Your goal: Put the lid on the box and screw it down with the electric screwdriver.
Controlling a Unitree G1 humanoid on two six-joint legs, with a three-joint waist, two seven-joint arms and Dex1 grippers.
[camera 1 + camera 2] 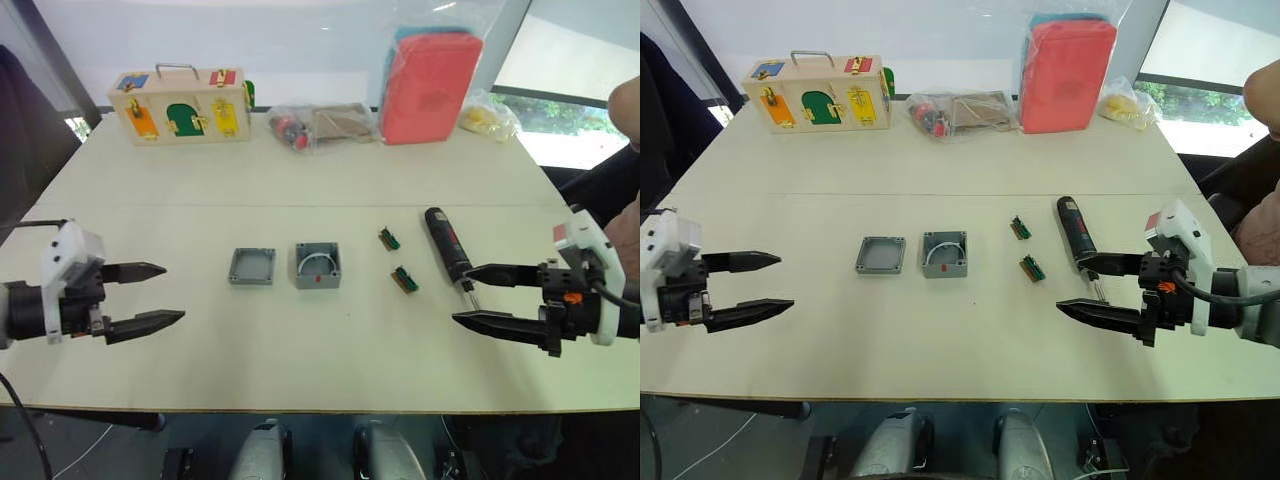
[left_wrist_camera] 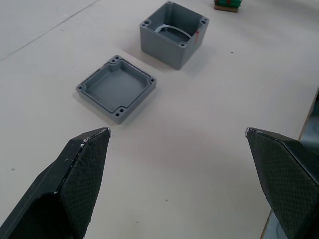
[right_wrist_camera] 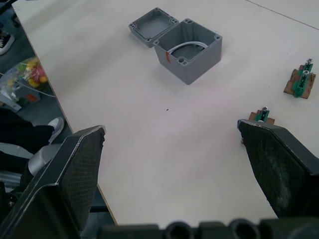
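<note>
Right of the box point(image 1: 318, 265), the electric screwdriver point(image 1: 445, 243) lies lengthwise away from the robot, bit toward the near edge. Its tip is partly hidden behind the right gripper point(image 1: 479, 297), whose 2 fingers are spread; the left gripper point(image 1: 159, 295) is spread too.

the left gripper point(image 1: 150, 294), two black tapered fingers on a white-cased wrist, hovers with fingers spread wide, pointing inward. the right gripper point(image 1: 478, 297), likewise black-fingered with a white wrist housing, mirrors it, fingers parted, pointing inward.

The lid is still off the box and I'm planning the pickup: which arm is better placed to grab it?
Left. The lid lies on the box's left side, nearer the left gripper, whose jaws are open. The right gripper sits by the electric screwdriver.
</note>
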